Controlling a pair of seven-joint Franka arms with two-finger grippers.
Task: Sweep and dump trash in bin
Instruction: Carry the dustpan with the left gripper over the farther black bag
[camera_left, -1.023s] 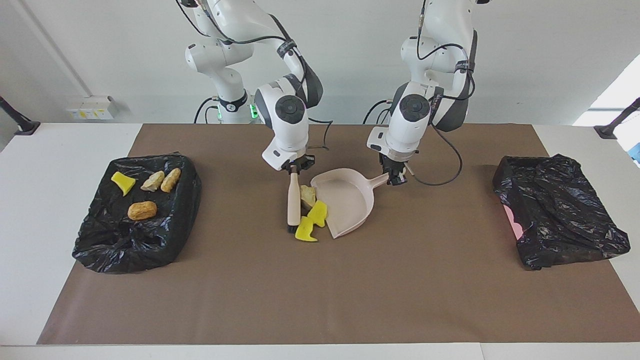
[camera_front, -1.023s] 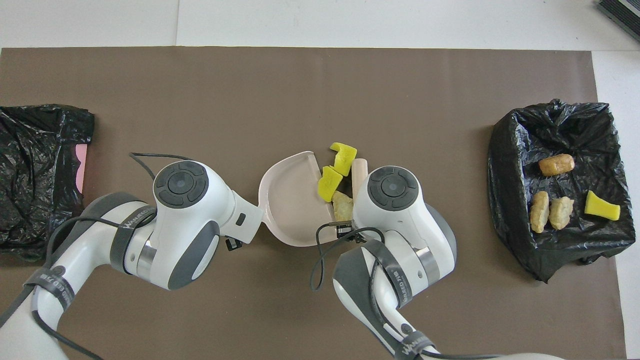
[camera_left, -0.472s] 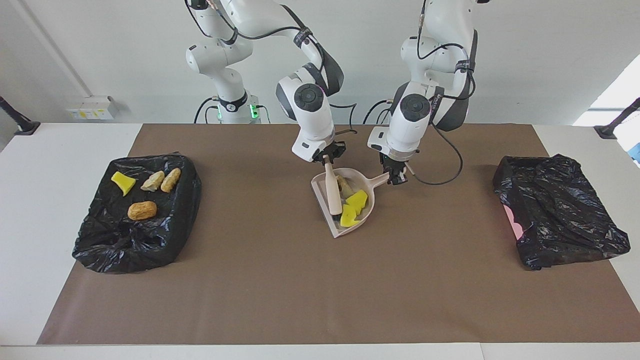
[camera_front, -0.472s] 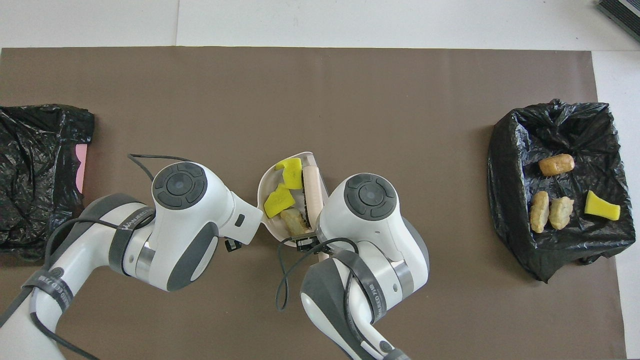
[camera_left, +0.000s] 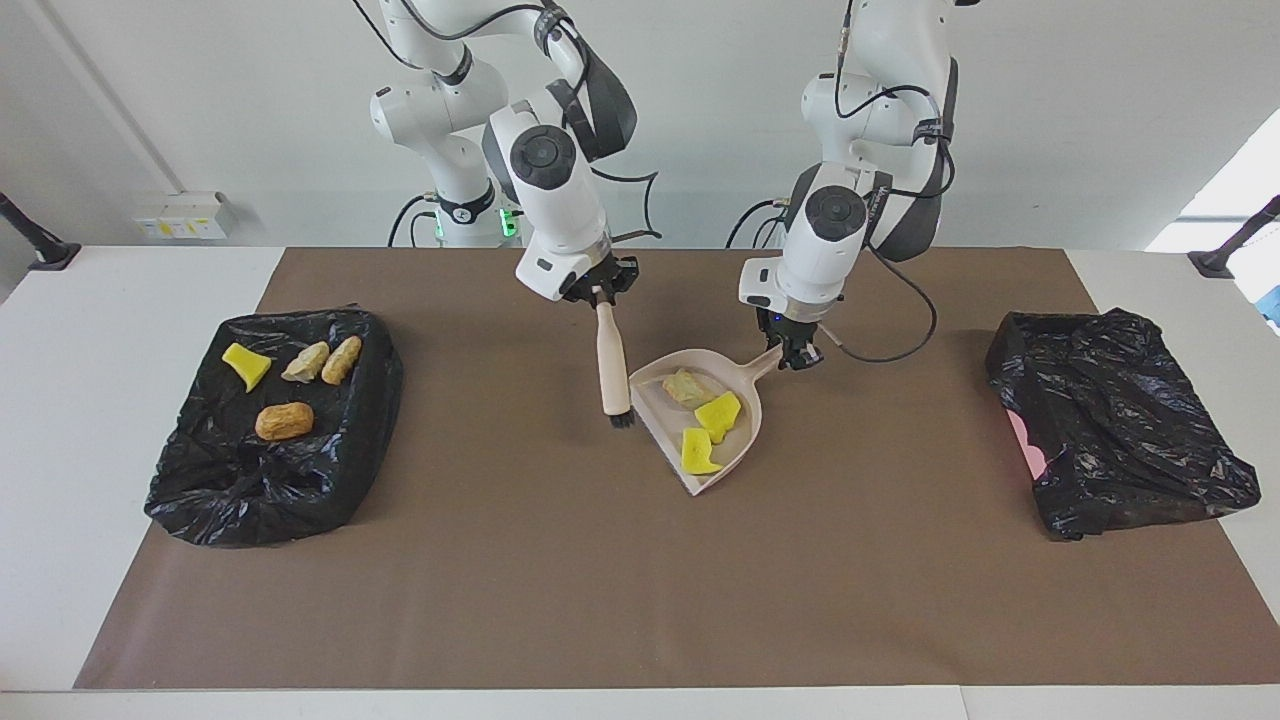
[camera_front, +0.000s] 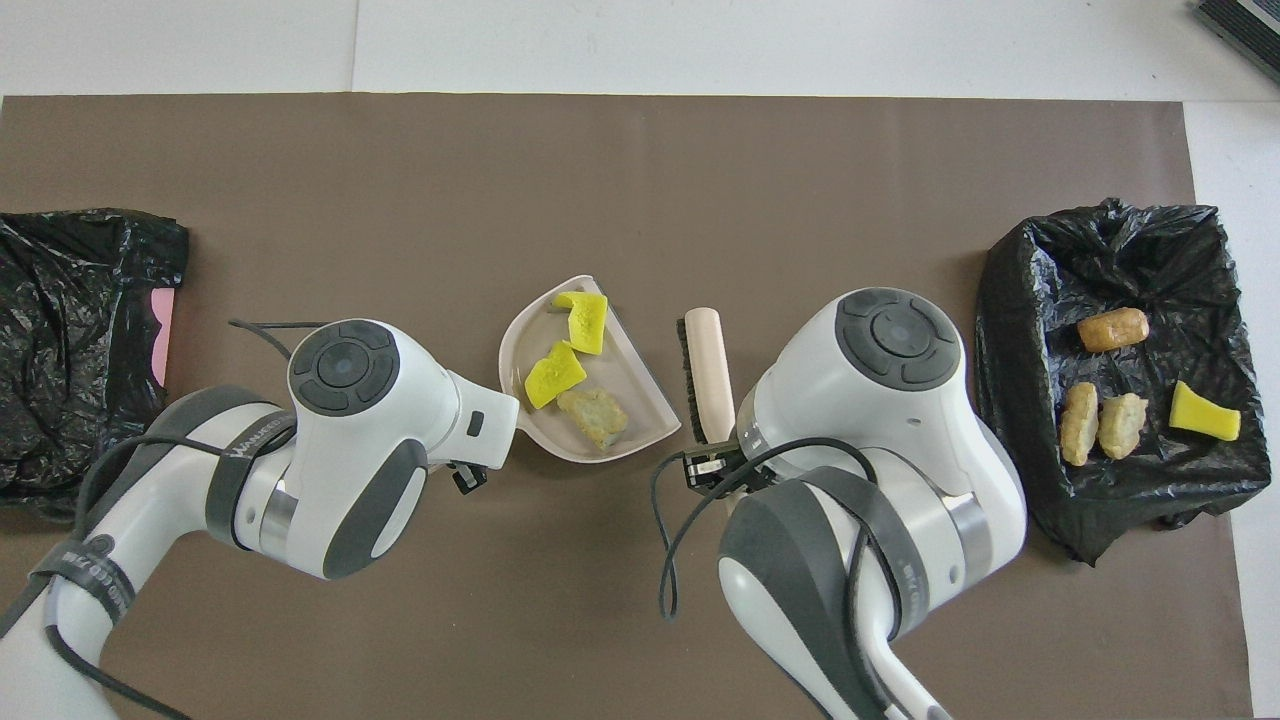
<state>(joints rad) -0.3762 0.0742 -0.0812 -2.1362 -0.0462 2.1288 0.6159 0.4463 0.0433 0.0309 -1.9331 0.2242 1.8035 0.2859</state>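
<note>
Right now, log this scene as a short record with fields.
left gripper: shut on the beige plastic dustpan handle
right gripper: shut on the beige black-bristled brush, raised beside the dustpan
in dustpan: two yellow sponge chunks, one tan bread lump
black-bagged bin, right arm's end: one yellow chunk, three bread lumps
black bag, left arm's end: nothing seen inside

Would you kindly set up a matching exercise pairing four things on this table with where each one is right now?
Things:
1. brush
2. dustpan
3. croissant
4. two yellow sponge pieces

Places:
A. in the dustpan
B. held by its handle in the left gripper
C. hanging from the right gripper
D. in the black-lined bin

Pairs: 1-C, 2-B, 3-D, 4-A
</note>
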